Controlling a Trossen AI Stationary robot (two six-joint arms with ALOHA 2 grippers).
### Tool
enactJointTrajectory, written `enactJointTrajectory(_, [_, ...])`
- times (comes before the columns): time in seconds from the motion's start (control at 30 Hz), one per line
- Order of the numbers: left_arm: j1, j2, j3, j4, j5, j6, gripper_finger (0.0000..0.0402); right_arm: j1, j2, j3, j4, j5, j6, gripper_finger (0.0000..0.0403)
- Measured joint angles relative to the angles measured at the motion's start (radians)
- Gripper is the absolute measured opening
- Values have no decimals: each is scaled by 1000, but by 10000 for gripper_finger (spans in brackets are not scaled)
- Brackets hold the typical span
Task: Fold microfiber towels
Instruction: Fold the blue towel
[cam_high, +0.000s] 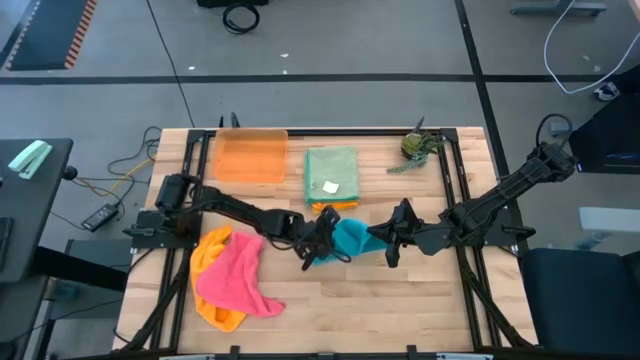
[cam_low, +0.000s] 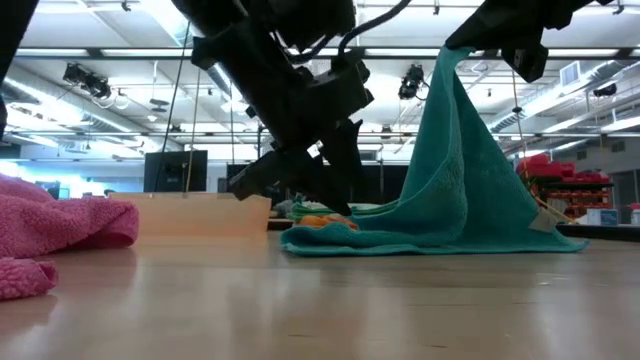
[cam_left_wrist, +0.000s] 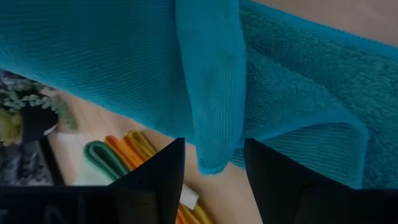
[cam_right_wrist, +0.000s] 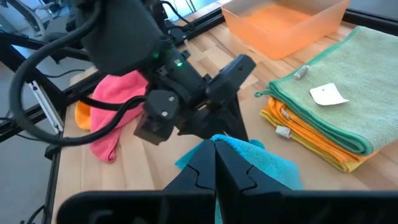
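Both arms reach toward the middle of the table (cam_high: 400, 300), meeting at the teal towel (cam_high: 352, 238). The right hand (cam_high: 392, 236) is clenched on one corner of it and holds that corner high, so the cloth hangs as a tent with its lower edge on the wood. The left hand (cam_high: 322, 240) points down at the towel's other side, its fingers (cam_left_wrist: 155, 180) apart on either side of a hanging fold; whether they grip it I cannot tell. Behind lies a folded stack (cam_high: 331, 178), green on top with orange below, beside an orange tray (cam_high: 250, 157). A pink towel (cam_high: 236, 275) lies crumpled over a yellow one (cam_high: 208, 255) near the left arm. A small plant (cam_high: 417, 147) stands at the far edge. Beyond is a grey floor with cables.
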Motion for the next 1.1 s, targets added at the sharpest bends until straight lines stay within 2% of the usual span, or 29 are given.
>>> enactJointTrajectory(0.27, [44,15,1,8,68,17,167,0,0,0,0,0,6,3])
enactJointTrajectory(0.67, [51,51,0,21,68,38,160,0,-1,1,3,0,11,3])
enactJointTrajectory(0.83, [51,51,0,18,58,24,127,0,-1,1,0,1,12,3])
enactJointTrajectory(1.1, [51,51,0,19,6,21,48,0,-1,1,-1,1,12,3])
